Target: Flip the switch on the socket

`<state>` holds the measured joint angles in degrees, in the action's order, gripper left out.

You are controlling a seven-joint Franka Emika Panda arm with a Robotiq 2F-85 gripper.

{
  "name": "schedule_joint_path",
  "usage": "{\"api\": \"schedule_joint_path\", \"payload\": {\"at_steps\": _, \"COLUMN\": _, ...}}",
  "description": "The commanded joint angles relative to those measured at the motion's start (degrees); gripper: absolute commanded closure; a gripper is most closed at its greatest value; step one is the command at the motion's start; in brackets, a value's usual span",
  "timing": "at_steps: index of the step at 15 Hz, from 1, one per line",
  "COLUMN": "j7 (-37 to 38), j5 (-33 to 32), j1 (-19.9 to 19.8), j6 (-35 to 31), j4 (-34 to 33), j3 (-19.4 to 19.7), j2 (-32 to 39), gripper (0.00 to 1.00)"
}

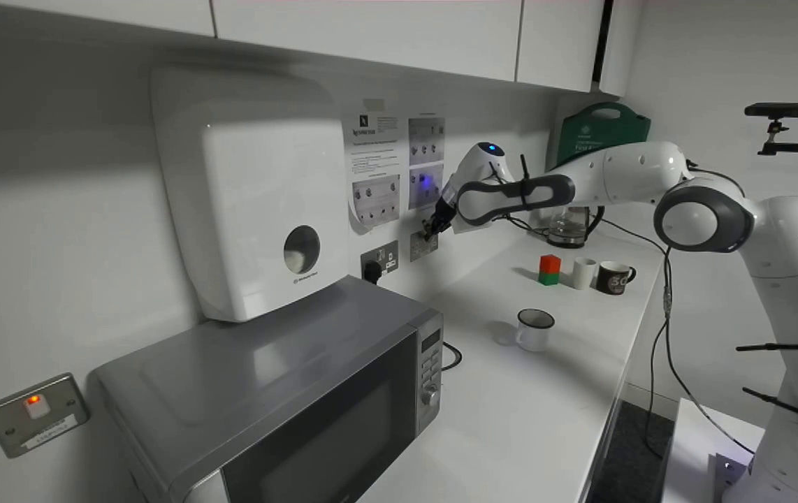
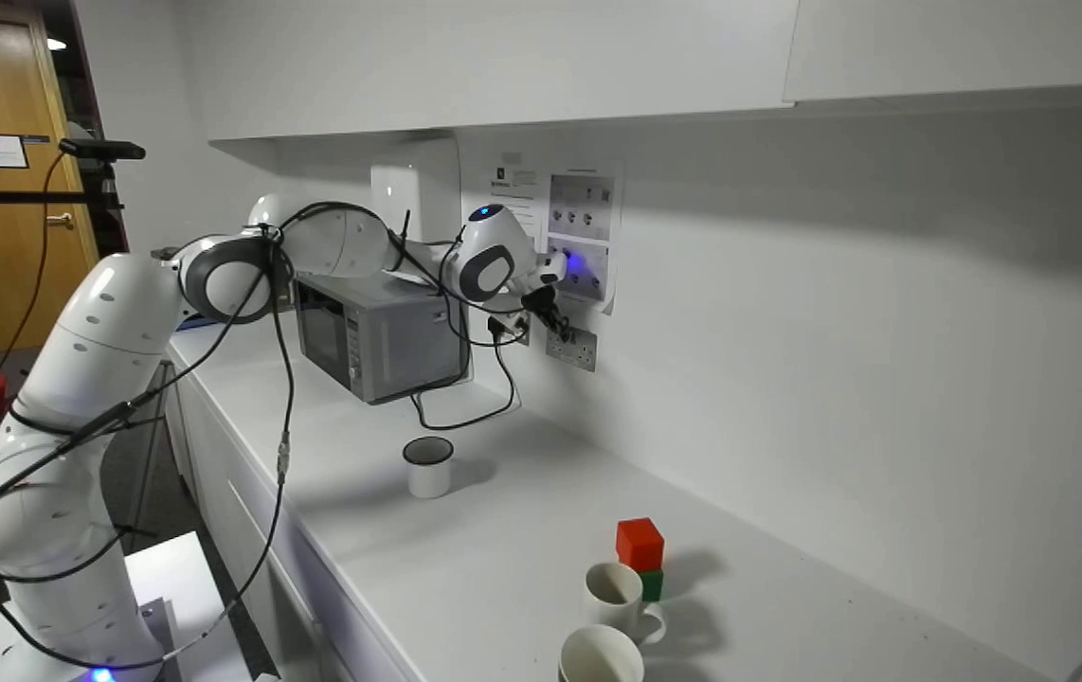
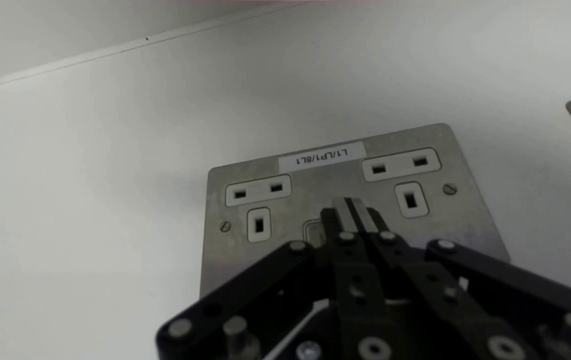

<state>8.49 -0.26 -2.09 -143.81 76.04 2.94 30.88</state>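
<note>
My gripper (image 3: 354, 204) is closed, its two fingertips (image 3: 344, 215) side by side with a thin dark line between them; just beyond them is the double socket (image 3: 310, 187), a metal plate on the wall (image 3: 115, 200), its label (image 3: 322, 156) upside down in my wrist view; I see one switch (image 3: 314, 234) just beside the fingertips, partly covered, and I cannot tell whether they touch it or which way it is set; near that plate, in an exterior view, a second socket (image 1: 381, 257) carries a black plug (image 1: 372, 272); past it I have the microwave (image 1: 259, 349) on the worktop (image 1: 497, 412), below a white dispenser (image 1: 252, 195); a dark-rimmed mug (image 1: 534, 335) stands between the microwave and a red block (image 1: 550, 263) set on a green block (image 1: 548, 279); beside these are a white cup (image 1: 583, 273) and a black mug (image 1: 611, 278); farther off, a glass coffee pot (image 1: 568, 227) and a green first-aid case (image 1: 605, 129).
</note>
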Motion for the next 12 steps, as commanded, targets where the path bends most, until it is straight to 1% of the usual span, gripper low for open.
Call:
{"api": "schedule_joint_path", "payload": {"at_steps": 1, "j7": -2.14, "j5": 0.91, "j1": -0.77, "j6": 1.60, "j4": -5.11, "j3": -0.44, "j2": 2.35, "gripper": 1.00}}
{"api": "schedule_joint_path", "payload": {"at_steps": 12, "j7": -2.31, "j5": 1.55, "j1": -1.13, "j6": 1.98, "j4": -6.55, "j3": -0.73, "j2": 2.74, "gripper": 1.00}}
